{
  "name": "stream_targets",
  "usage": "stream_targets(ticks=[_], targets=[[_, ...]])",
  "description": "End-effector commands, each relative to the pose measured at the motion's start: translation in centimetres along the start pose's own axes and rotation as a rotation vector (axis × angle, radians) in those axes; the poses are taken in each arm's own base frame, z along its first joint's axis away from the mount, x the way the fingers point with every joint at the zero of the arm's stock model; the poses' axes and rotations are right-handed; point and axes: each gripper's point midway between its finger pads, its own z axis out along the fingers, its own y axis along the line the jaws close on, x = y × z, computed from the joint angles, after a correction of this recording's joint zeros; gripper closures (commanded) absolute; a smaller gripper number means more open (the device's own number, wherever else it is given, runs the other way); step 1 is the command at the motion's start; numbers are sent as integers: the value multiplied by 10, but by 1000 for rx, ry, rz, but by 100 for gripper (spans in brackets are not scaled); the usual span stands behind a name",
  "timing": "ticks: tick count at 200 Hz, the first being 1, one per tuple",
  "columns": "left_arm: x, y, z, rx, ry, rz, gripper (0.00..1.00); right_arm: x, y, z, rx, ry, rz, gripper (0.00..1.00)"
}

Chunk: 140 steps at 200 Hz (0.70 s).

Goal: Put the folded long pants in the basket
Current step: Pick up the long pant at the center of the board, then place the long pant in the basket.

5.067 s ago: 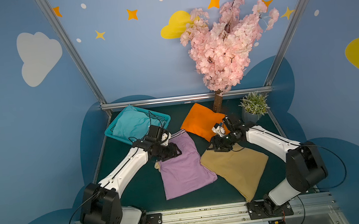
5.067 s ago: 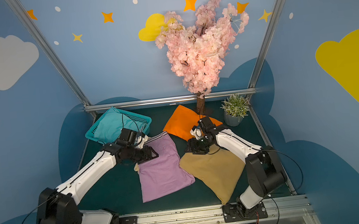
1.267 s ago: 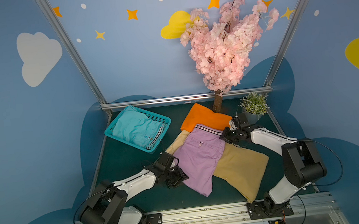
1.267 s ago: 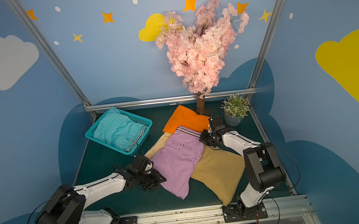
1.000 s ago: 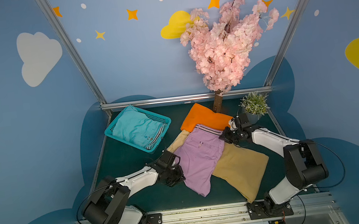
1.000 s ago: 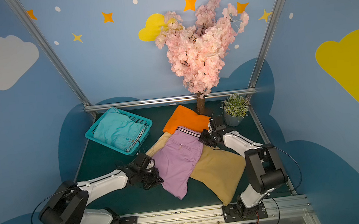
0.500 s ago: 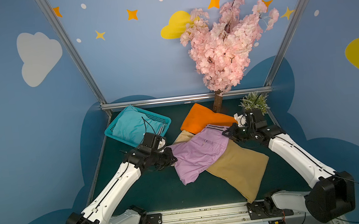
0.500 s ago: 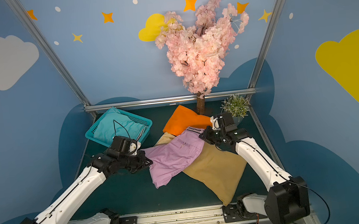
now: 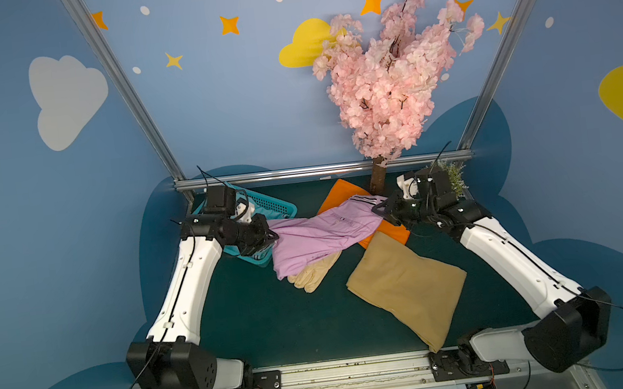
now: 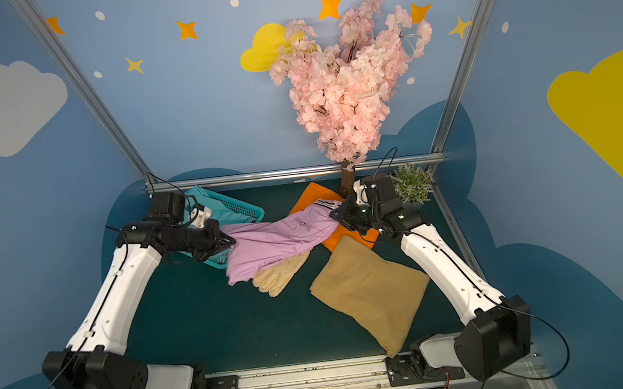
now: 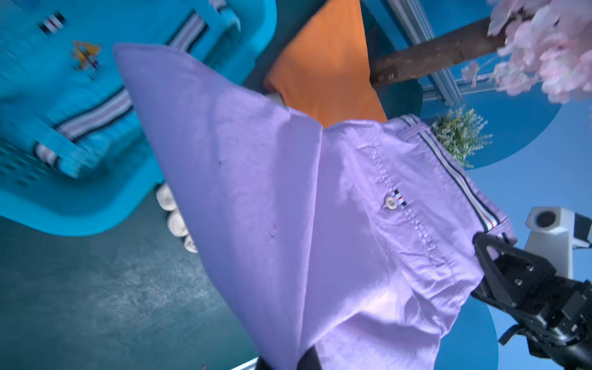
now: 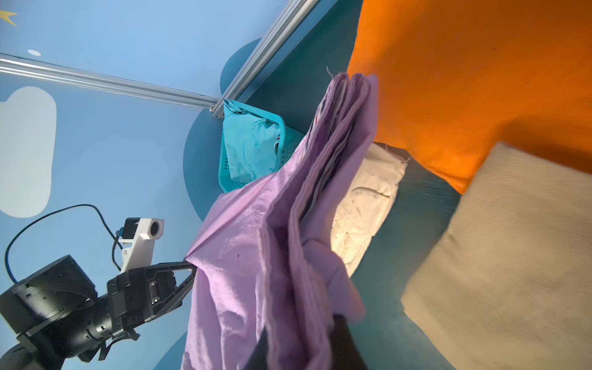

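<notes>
The step in hand was judged to be the transfer of the lilac pants to the basket. The garment was held clear of the table and stretched between both arms at the centre of both top views. The left gripper was pressed together on the leg-end edge, at centre left of the frame by the basket's lower right corner. The right gripper was pinched on the waistband corner, at centre right, above the orange pants. The cloth was lilac and lightly creased, with a black-and-white striped waistband and a small pocket button. Its fold was partly loosened: layers were fanned at the waistband in the right wrist view, and the lower edge sagged toward the cream gloves. Contact with them could not be determined. The teal pants were already lodged in the basket, at the upper left of the table area. The tan pants lay flat at lower centre right. For the next move, it was judged that both ends should be carried toward the upper left until the whole cloth was over the basket opening, lowered onto the teal pair, and only then released. The sagging edge would need to be gathered inside the rim, and the gloves should not be dragged along.
</notes>
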Motion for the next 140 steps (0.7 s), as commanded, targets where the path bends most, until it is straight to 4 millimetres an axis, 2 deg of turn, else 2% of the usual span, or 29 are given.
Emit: stream_targets(ticks=[1,17,48,79,105,121,140], targets=[[-36,29,-15,-95,-49,9,97,-10,42,17,-51,-105,-35,100],[-71,49,-23,-163,-107,-10,97,0,60,44,-57,-103,-62,100],[-134,81,-36,-278,-212,10,97,14,82,99,-50,-107,-104,100],[-183,112,-44,-344,-259,-30,97,28,116,147,-91,-75,-181,100],[-216,119,-57,-471,-368,56,97,37,135,182,-105,-55,-219,100],[-229,117,-57,-482,-411,78,97,43,144,201,-127,-45,-233,100],[-241,124,-64,-551,-465,82,97,51,153,224,-153,-40,-264,100]])
